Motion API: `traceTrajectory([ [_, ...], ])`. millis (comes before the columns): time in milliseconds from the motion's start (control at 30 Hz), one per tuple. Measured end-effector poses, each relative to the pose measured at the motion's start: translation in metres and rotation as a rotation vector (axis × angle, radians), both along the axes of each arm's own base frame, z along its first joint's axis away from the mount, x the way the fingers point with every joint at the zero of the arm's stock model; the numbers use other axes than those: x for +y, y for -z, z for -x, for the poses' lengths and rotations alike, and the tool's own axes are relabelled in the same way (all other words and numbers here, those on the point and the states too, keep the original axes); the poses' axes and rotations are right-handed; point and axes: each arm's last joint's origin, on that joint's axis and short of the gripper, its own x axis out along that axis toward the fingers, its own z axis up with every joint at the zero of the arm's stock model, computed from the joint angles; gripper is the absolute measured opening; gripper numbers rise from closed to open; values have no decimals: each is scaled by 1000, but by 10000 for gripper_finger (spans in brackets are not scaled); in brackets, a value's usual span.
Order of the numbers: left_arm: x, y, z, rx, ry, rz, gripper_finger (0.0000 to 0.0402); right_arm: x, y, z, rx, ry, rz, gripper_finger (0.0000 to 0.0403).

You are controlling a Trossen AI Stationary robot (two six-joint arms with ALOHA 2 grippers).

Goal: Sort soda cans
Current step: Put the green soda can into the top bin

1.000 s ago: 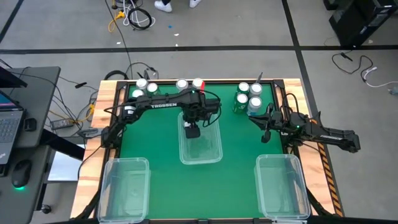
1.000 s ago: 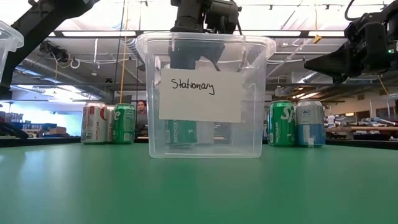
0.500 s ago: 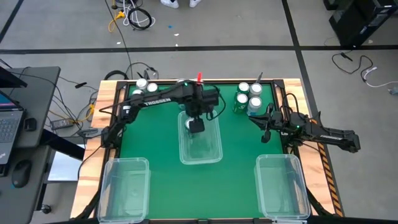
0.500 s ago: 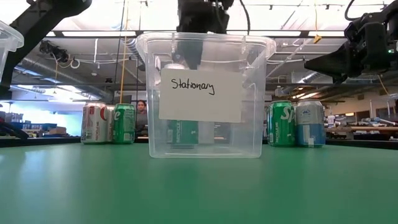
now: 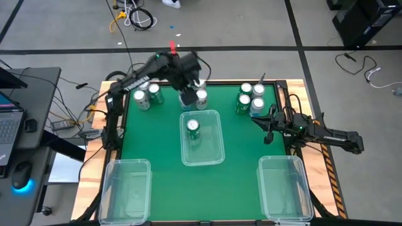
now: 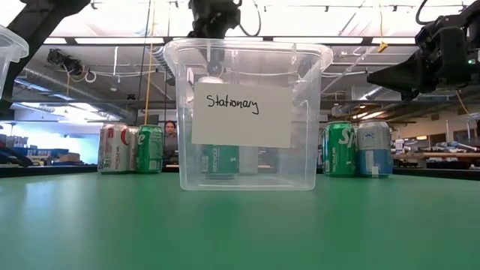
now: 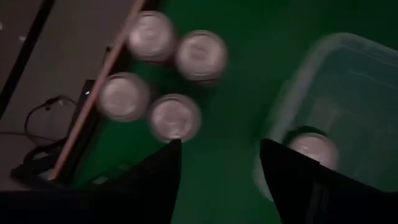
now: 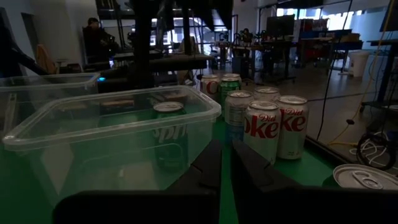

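A green soda can [image 5: 193, 127] stands upright on the floor of the clear middle bin [image 5: 218, 150]; in the low view the can [image 6: 219, 161] shows through the bin's labelled wall. My left gripper [image 5: 188, 99] hangs open, high up beyond the bin's far end, with nothing between its fingers [image 7: 217, 162]. More cans stand on the green mat at the far left [image 5: 147, 97], the far middle [image 5: 201, 96] and the far right [image 5: 251, 99]. My right gripper [image 8: 227, 163] is shut and empty and rests level at the table's right side [image 5: 260, 120].
Two more clear bins stand at the near left [image 5: 129, 188] and near right [image 5: 284, 188]. A wooden rim [image 5: 100, 135] frames the table. A laptop and mouse sit on a desk [image 5: 19, 132] to the left. Cables lie on the floor beyond the far edge.
My left gripper has risen out of the middle bin and swung toward the table's far edge and a little left, turning as it went. The green can stays upright in the bin. My right arm has kept still.
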Motion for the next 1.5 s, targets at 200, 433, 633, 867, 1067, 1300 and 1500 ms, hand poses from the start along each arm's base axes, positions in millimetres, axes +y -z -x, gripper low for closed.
traceTrajectory([
  [200,34,15,14,62,-64,18,214,0,0,0,0,0,0,23],
  [433,58,54,30,207,-166,91,214,0,0,0,0,0,0,23],
  [633,54,83,50,426,-55,48,214,0,0,0,0,0,0,23],
  [867,50,104,59,572,28,14,214,0,0,0,0,0,0,22],
  [1067,50,121,65,668,60,25,214,0,0,0,-1,0,0,23],
  [1300,50,129,68,727,60,-1,214,0,0,0,0,0,0,23],
  [1500,53,124,67,698,62,-4,214,0,0,0,0,0,0,23],
])
